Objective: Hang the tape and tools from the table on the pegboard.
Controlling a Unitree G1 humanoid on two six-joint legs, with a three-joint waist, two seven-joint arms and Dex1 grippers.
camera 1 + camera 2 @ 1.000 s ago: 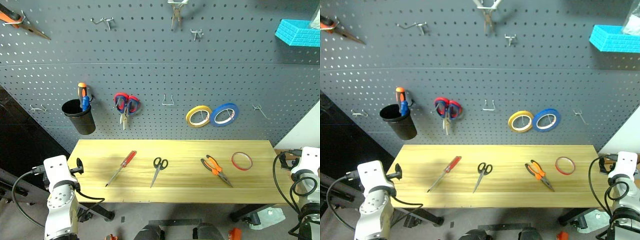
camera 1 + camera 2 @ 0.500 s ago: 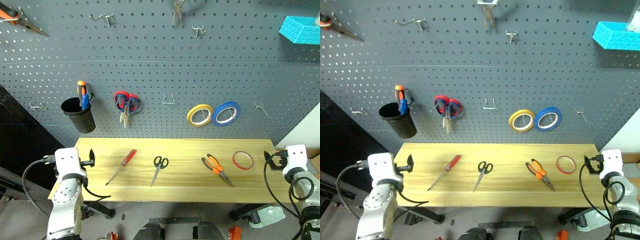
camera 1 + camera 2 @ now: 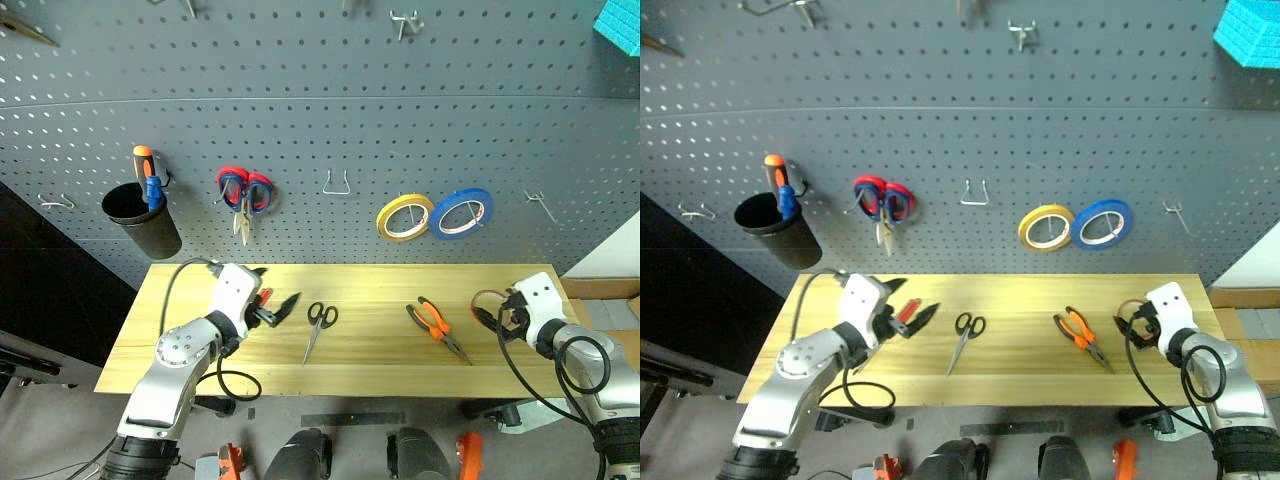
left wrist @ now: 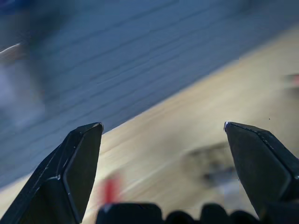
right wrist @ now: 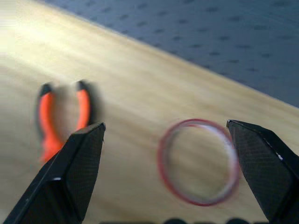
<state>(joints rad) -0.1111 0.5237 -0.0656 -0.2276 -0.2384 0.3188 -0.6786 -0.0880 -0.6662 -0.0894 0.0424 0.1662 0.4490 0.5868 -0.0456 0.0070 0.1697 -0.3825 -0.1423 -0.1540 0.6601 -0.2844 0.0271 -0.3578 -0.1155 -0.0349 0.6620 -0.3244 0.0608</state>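
Thin red tape ring (image 5: 200, 161), flat on the table (image 3: 380, 345) of pale yellowish grained wood, at its right end; seen in the right wrist view between the two spread black fingers of the right gripper (image 3: 1127, 327), which is held wide apart and grips nothing. Orange-and-black-handled pliers (image 3: 436, 327), lying just left of the ring. Small black-handled scissors (image 3: 317, 326), laid near the table's middle. Slim red-handled screwdriver (image 3: 902, 315), partly covered by the left gripper (image 3: 275, 307), whose pointed black fingers are likewise spread wide and empty. Dark grey perforated pegboard (image 3: 320, 120) behind, fitted with wire hooks.
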